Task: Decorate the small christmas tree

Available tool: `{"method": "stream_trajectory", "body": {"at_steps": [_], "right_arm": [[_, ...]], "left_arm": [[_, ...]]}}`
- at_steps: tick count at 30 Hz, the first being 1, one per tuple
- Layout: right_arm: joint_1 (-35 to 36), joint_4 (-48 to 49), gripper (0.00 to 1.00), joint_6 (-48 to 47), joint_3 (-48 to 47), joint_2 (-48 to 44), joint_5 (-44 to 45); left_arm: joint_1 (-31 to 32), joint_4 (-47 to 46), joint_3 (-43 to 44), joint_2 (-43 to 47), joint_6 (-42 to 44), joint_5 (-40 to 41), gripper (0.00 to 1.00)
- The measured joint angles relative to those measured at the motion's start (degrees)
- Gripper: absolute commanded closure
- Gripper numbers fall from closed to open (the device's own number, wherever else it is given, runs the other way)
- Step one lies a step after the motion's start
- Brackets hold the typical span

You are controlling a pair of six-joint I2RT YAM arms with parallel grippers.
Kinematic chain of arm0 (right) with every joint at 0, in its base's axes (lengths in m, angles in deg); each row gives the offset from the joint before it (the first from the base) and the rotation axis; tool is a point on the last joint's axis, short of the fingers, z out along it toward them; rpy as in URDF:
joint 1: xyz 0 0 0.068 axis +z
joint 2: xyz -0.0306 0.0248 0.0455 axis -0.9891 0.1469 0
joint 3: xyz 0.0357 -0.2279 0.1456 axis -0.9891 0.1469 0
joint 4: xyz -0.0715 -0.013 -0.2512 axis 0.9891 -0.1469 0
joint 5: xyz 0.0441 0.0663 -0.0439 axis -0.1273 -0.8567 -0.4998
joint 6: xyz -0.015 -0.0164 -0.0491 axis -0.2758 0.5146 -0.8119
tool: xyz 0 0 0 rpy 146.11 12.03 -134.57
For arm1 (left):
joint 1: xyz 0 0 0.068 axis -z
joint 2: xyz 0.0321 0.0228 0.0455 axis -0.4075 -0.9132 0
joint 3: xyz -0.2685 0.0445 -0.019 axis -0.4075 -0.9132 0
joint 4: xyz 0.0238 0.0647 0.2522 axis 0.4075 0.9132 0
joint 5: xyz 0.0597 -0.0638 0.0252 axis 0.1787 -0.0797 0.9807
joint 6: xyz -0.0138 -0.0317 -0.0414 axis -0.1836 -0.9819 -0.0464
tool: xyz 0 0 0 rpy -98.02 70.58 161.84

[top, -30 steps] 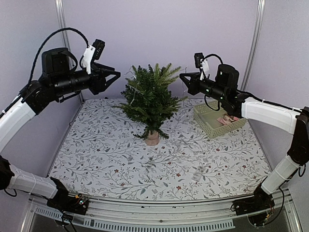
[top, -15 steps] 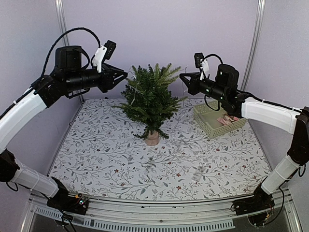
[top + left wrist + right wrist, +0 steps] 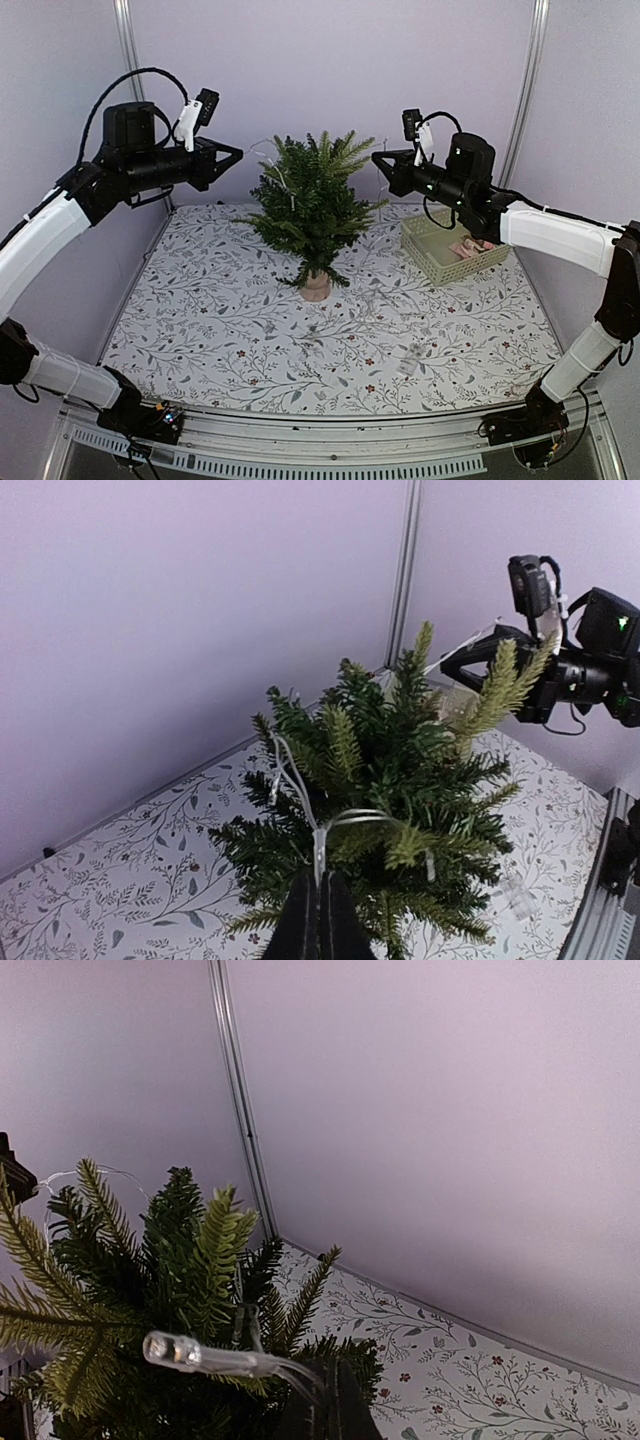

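Note:
The small christmas tree (image 3: 312, 205) stands mid-table on its tan base (image 3: 316, 287). A clear light string (image 3: 297, 785) with small LED bulbs lies over its upper branches. My left gripper (image 3: 238, 154) is up at the tree's left side, shut on the wire of the string; the left wrist view shows the gripper (image 3: 320, 888). My right gripper (image 3: 378, 158) is at the tree's upper right, shut on the string's wire just behind an LED bulb (image 3: 170, 1350); the right wrist view shows the gripper (image 3: 326, 1385). The tree fills part of both wrist views (image 3: 390, 780) (image 3: 130, 1290).
A pale green slatted basket (image 3: 432, 262) with pinkish items inside stands right of the tree, under my right arm. A small clear item (image 3: 410, 358) lies on the floral tablecloth (image 3: 230, 330) at the front right. Lilac walls close the back and sides.
My left gripper went right toward the tree top, then drew back left with the string. The right arm has not moved.

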Motion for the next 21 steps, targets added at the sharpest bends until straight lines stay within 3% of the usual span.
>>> {"method": "stream_trajectory", "body": {"at_steps": [12, 21], "right_arm": [[0.0, 0.5, 1.00, 0.2, 0.0, 0.0, -1.2], [0.0, 0.6, 1.00, 0.2, 0.0, 0.0, -1.4]], "left_arm": [[-3.0, 0.5, -1.5, 1.2, -4.4, -4.3, 1.00], [3.4, 2.3, 2.6, 0.9, -4.1, -5.6, 1.00]]}}
